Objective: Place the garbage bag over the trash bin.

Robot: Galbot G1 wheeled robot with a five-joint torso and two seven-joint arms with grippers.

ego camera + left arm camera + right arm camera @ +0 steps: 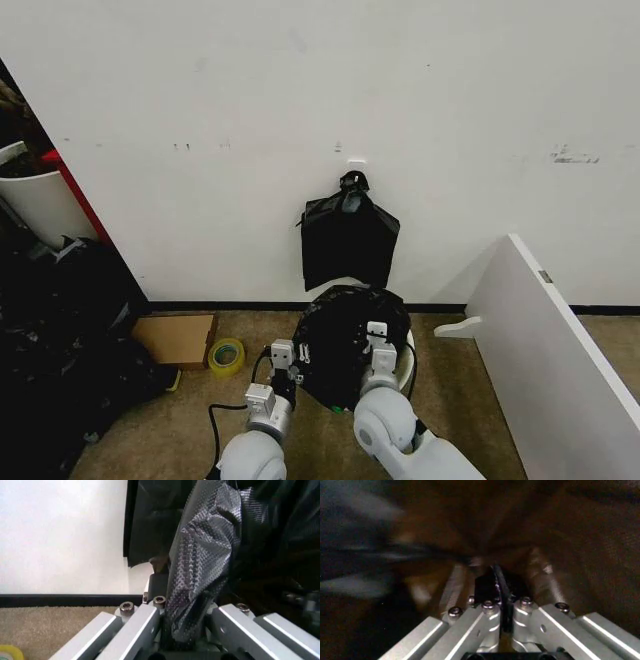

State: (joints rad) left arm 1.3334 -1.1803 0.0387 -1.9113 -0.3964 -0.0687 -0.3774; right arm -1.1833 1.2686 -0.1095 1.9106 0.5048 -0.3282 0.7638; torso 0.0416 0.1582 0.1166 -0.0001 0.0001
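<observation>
Bag [340,340] lay draped over the bin [408,352] at the wall's foot, below another black bag [347,240] hanging on the wall | left gripper [287,362], we saw, pinched a fold of bag film at the left edge | right gripper [377,345] was clamped on film at the right | tape roll [226,356] lay left on the carpet.

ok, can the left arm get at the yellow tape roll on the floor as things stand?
Probably not right now. The left gripper is shut on the garbage bag draped over the trash bin. The tape roll lies on open carpet just left of it, nothing between, but the arm would have to let go first.
</observation>
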